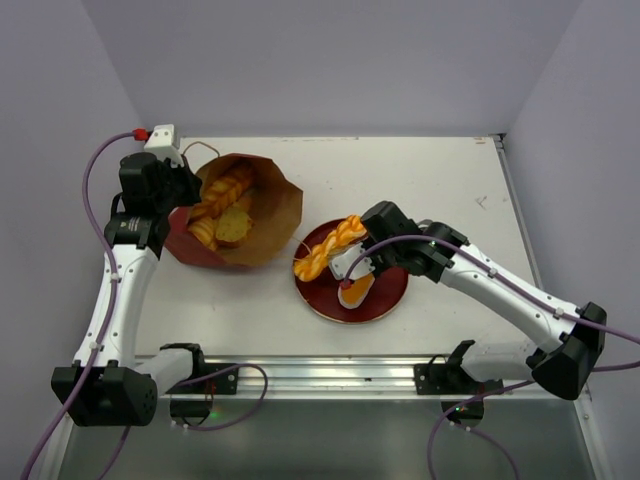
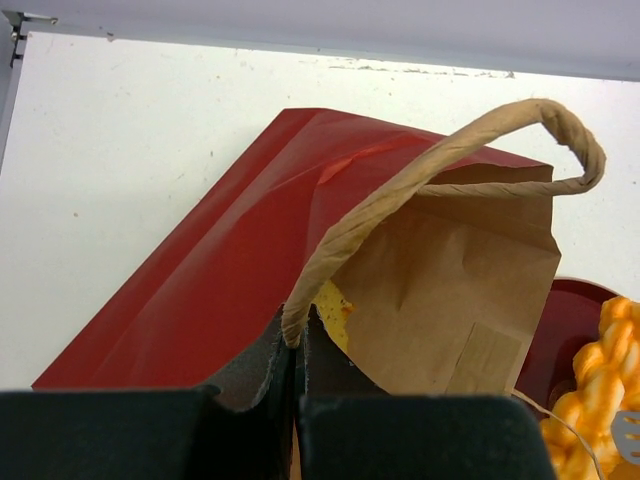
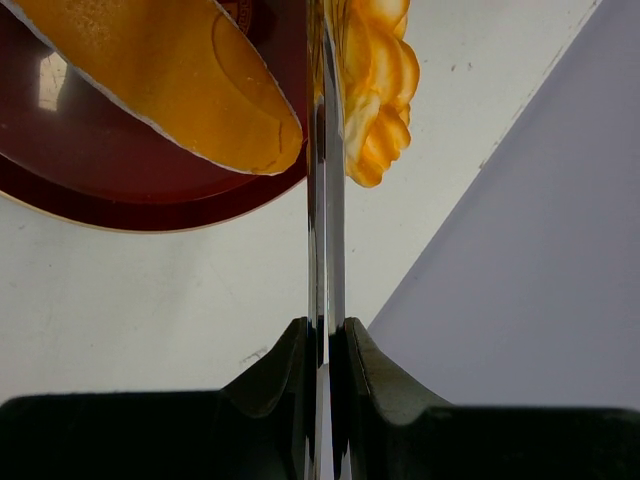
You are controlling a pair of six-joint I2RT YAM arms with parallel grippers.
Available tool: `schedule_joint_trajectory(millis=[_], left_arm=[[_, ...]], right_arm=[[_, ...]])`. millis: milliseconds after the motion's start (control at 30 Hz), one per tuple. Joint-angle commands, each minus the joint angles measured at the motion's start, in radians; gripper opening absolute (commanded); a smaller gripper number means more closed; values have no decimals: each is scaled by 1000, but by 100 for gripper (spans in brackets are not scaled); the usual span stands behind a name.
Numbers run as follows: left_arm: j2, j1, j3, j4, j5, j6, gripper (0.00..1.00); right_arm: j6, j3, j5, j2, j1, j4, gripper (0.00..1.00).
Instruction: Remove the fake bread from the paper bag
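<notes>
jaws of your left gripper (image 2: 298,335) pinch the handle (image 2: 450,150) of the bag (image 1: 275,210); those of the right gripper (image 3: 326,335) close on a pair of metal tongs. white table (image 1: 420,180), lilac walls (image 1: 330,60). one bag shows three breads (image 1: 233,225); one plate (image 1: 385,298) carries two.

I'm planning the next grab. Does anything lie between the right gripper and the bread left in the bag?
Yes. The twisted stick on the plate lies across the line from the right gripper to the bread. Beyond it is the plate-side wall of the bag. From above, the bread is uncovered.
</notes>
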Motion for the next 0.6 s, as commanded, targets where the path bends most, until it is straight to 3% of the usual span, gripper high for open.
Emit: schedule_joint_trajectory(millis=[0, 400, 567], left_arm=[[-26, 9, 25, 19, 28, 6, 0], [-35, 9, 24, 10, 40, 8, 0], [-47, 9, 24, 1, 42, 11, 0]], right_arm=[[-51, 14, 48, 18, 9, 22, 5], [-69, -38, 34, 57, 7, 59, 9], [-66, -55, 40, 72, 4, 77, 17]])
